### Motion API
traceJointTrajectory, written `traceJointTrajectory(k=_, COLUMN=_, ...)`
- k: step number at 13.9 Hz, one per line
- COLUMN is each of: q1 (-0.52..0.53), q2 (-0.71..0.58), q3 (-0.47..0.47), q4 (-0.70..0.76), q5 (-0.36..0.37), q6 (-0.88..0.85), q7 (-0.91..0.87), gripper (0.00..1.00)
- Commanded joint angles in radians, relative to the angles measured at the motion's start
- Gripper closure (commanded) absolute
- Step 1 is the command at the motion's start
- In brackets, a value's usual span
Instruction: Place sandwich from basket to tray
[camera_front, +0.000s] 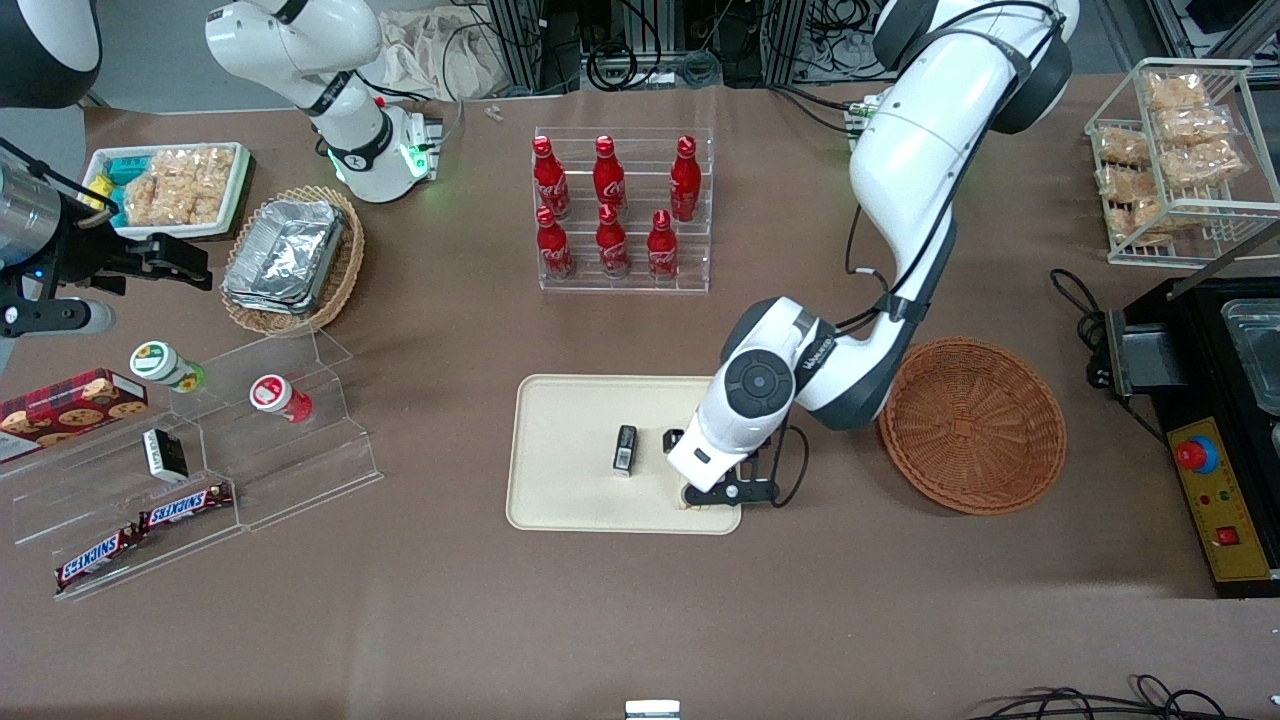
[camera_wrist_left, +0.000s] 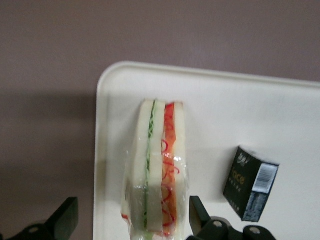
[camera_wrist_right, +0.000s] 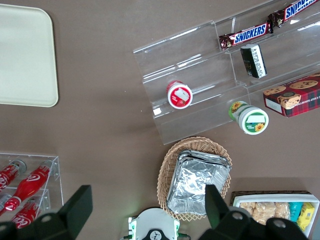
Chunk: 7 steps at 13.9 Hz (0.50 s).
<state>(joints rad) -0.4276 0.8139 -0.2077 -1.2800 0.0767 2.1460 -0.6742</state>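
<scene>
Although the round reddish-brown wicker basket (camera_front: 972, 425) is seen emptied, the triangular white-bread sandwich (camera_wrist_left: 156, 170) is lying on the flat cream rectangular tray (camera_wrist_left: 280, 120), between the spread fingers of the pincer (camera_wrist_left: 134, 220); only withdrawal is judged left. A small black packet (camera_wrist_left: 251, 183) lies just beside.

Whole setup sits on a big bench (camera_front: 640, 620) with a matte brown cover, pretty evenly lit from above, so only soft shadows. Along the bench edge farthest from the front camera there's aluminium framing (camera_front: 525, 40) with a tangle of black cables (camera_front: 620, 65), plus a crumpled pale cloth (camera_front: 440, 50). A bit of grey floor (camera_front: 150, 50) shows there too. A black control box (camera_front: 1215, 500) with a red button sits at the working arm's end.
</scene>
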Motion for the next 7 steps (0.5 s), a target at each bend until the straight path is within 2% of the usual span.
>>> traceJointTrajectory(k=1, q1=0.035, q2=-0.099, q3=0.001, q4=-0.047, q5=0.012, q6=-0.037, q7=-0.010, gripper=0.01)
traceJointTrajectory(k=4, q1=0.076, q2=-0.237, q3=0.002, q4=-0.111, q5=0.014, q6=-0.119, q7=-0.005, gripper=0.01)
traceJointTrajectory(k=7, q1=0.150, q2=-0.413, q3=0.013, q4=-0.250, q5=0.012, q6=-0.141, q7=-0.005, gripper=0.01)
